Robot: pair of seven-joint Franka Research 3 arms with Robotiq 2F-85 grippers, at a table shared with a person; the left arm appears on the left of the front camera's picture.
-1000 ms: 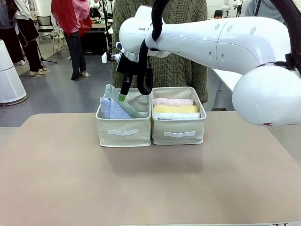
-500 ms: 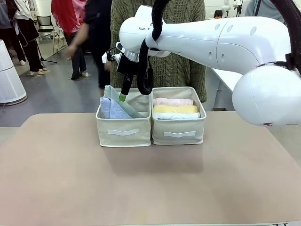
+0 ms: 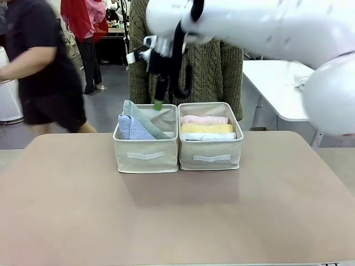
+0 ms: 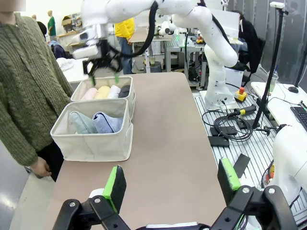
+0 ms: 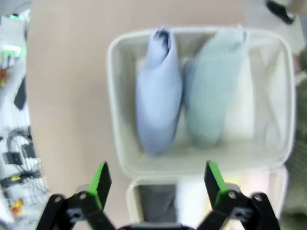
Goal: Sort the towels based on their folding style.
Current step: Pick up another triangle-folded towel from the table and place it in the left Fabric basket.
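Towels sit sorted in two square beige fabric bins side by side, touching, near the middle of the table (image 3: 66, 221) toward its far edge. On the robot's left, the left bin (image 3: 145, 157) holds the two pointed cone folds leaning side by side: the light blue towel (image 3: 132, 128) on the outer side and the grey-green towel (image 3: 145, 119) next to it toward the other bin. The right bin (image 3: 211, 157) holds the rolled cylinders lying across it; from the front the white towel (image 3: 208, 136) is nearest, then the yellow towel (image 3: 207, 128), then the pink towel (image 3: 204, 119), and from the left wrist camera a dark grey towel (image 4: 124, 90) shows at the near end of that row. The left gripper (image 4: 171, 184) hangs over the table's left end, well apart from the bins, its green-padded fingers spread wide with nothing between them. The right arm reaches in from the right across the middle, its forearm level above both bins and its wrist bent downward. The right gripper (image 3: 158, 105) hovers just above the far part of the left bin, clear of the cloth, pointing down; in its own camera the two fingers stand wide apart and empty, looking straight down on both cone folds. Beyond the bins a person in a green knit sweater (image 3: 213, 72) stands at the far edge of the table.
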